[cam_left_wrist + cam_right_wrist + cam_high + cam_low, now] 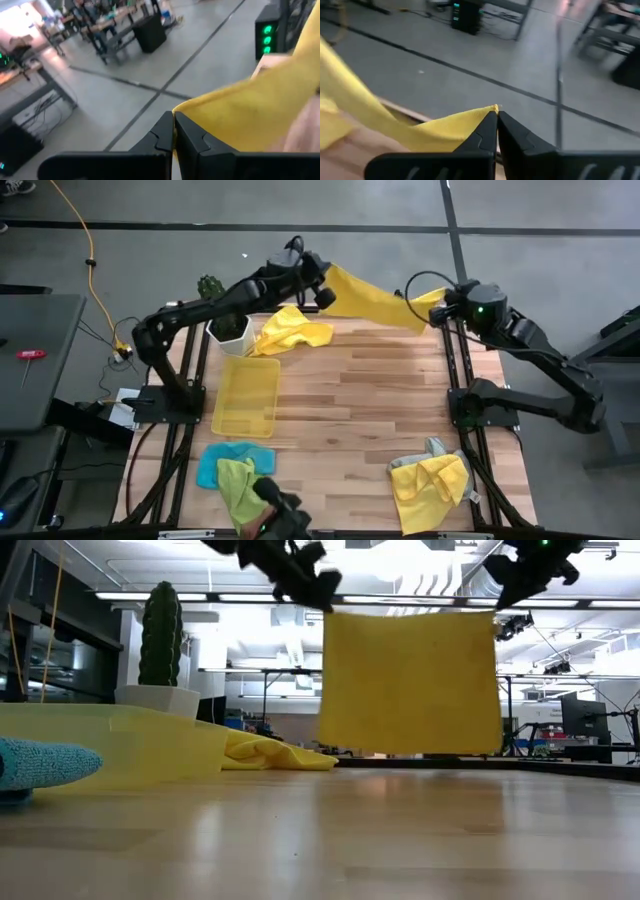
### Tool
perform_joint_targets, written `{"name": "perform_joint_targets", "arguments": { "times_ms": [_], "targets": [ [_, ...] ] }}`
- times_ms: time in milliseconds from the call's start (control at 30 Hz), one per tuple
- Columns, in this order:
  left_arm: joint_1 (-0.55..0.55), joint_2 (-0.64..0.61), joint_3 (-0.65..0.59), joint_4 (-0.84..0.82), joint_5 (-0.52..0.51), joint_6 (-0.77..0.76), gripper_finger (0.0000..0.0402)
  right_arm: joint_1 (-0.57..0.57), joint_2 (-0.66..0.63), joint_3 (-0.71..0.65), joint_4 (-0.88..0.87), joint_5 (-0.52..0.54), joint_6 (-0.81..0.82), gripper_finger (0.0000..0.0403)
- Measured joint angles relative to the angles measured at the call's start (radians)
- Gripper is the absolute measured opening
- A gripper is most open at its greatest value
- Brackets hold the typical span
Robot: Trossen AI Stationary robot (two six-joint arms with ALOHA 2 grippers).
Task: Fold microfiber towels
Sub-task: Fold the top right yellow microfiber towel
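1. A yellow towel (372, 297) hangs stretched between the two arms above the far edge of the surface (370, 400), clear of the wood, as the low view shows
2. The left claw (325, 290) is clamped on one top corner and the right claw (436, 311) on the other; each wrist view shows dark fingers pinched tight on a yellow tip
3. The cloth looks light, soft and limp: it drapes flat under its own weight, so corners and edges seem the best places to hold, and a loose pinch could let it slip
4. Both arms reach up and toward the far side, wrists raised well above the surface
5. A crumpled yellow towel (290, 330) lies beside the cactus pot (228, 328); a blue and green pair (232, 470) and a yellow-on-grey pile (430, 480) sit at the near corners, with a translucent tray (247, 395) between
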Motion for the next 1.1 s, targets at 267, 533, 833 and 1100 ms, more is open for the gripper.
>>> {"name": "perform_joint_targets", "arguments": {
  "times_ms": [267, 533, 833, 1100],
  "targets": [
    [0.023, 0.05, 0.0, -0.034, -0.005, -0.028, 0.0, -0.124, -0.006, 0.0, -0.128, -0.073, 0.008, 0.0],
    [-0.014, 0.041, 0.0, -0.134, -0.004, -0.026, 0.0, -0.129, -0.007, 0.0, -0.23, -0.103, 0.066, 0.0],
    [-0.111, 0.047, 0.0, -0.326, 0.025, -0.092, 0.0, -0.072, -0.053, -0.11, -0.295, -0.179, 0.166, 0.0],
    [-0.256, 0.046, -0.055, -0.419, 0.03, -0.176, 0.0, 0.035, -0.122, -0.25, -0.308, -0.251, 0.287, 0.0]
  ]
}}
